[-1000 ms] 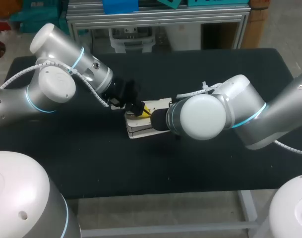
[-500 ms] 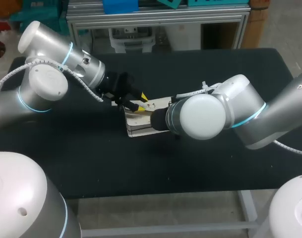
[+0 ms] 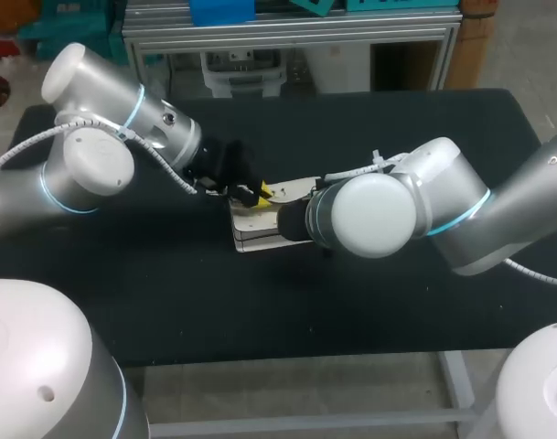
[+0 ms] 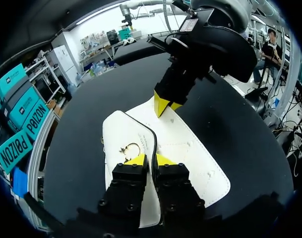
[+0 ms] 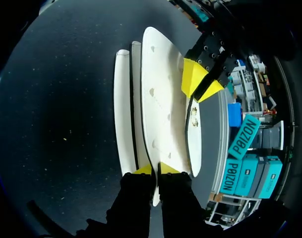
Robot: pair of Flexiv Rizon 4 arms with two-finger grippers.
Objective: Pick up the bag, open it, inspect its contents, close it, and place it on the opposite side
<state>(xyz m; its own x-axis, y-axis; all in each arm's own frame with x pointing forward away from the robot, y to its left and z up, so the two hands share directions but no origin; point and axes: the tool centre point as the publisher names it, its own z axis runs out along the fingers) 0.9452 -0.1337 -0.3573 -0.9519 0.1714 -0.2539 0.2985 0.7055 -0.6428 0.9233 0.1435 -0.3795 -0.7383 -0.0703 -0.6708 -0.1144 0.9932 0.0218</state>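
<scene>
— What has moved?
— Only the left arm (image 3: 95, 165). In the last half second its wrist has swung back in and the left gripper (image 3: 255, 194) has dropped onto the white flap bag (image 3: 251, 234). The right arm (image 3: 443, 215) has held still.
— Where is the bag?
— Lying flat on the black table (image 3: 168, 293), between the two grippers.
— And the grips?
— Both are narrow and pinching. The left wrist view shows the left gripper's tips nipped on the bag's black-trimmed flap edge, just beside a gold ring clasp (image 4: 130, 148). The right gripper (image 5: 155, 169) clamps a white layer at the bag's opposite end.
— Does any view add something?
— The head view hides the right gripper behind its own wrist. The right wrist view shows the bag's white layers fanned slightly apart.
</scene>
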